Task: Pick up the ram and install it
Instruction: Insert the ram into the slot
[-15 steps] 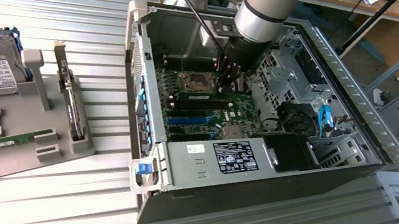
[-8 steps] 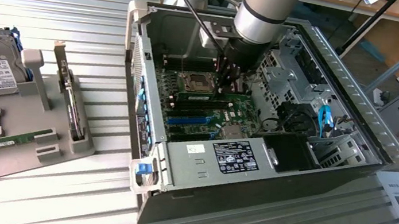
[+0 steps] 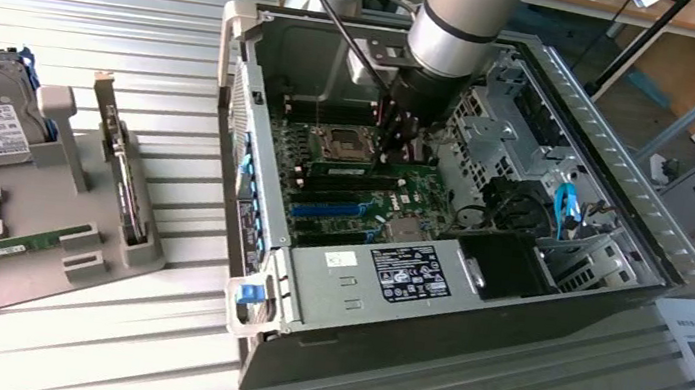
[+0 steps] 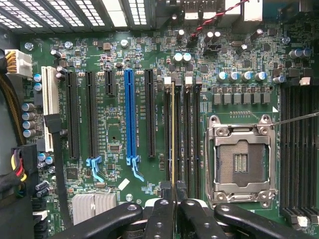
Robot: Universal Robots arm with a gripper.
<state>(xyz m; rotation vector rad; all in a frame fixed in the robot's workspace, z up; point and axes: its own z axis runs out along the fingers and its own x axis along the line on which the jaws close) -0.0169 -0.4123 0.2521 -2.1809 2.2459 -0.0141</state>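
Pincer shut on the ram over the memory slots, inside the case.

The pincer (image 4: pixel 173 193) was closed narrow on the ram (image 4: pixel 173 134) and held it edge-on, so that its long edge ran along a memory slot (image 4: pixel 187 134) just beside the empty CPU socket (image 4: pixel 240 162). This upright grip seemed chosen because the stick must go straight down into the slot. Whether it already touched the slot, I could not tell. In the exterior view the arm reached down into the case (image 3: pixel 340 356). A metal cage (image 3: pixel 498 124) and a blue cable (image 3: pixel 566 209) stood near, between two and four o'clock of the pincer, and left little room. A second stick (image 3: pixel 11 247) lay in the holder (image 3: pixel 25 289) on the worktop (image 3: pixel 115 23), at about eight o'clock of the case, near a card (image 3: pixel 124 176) standing on edge.
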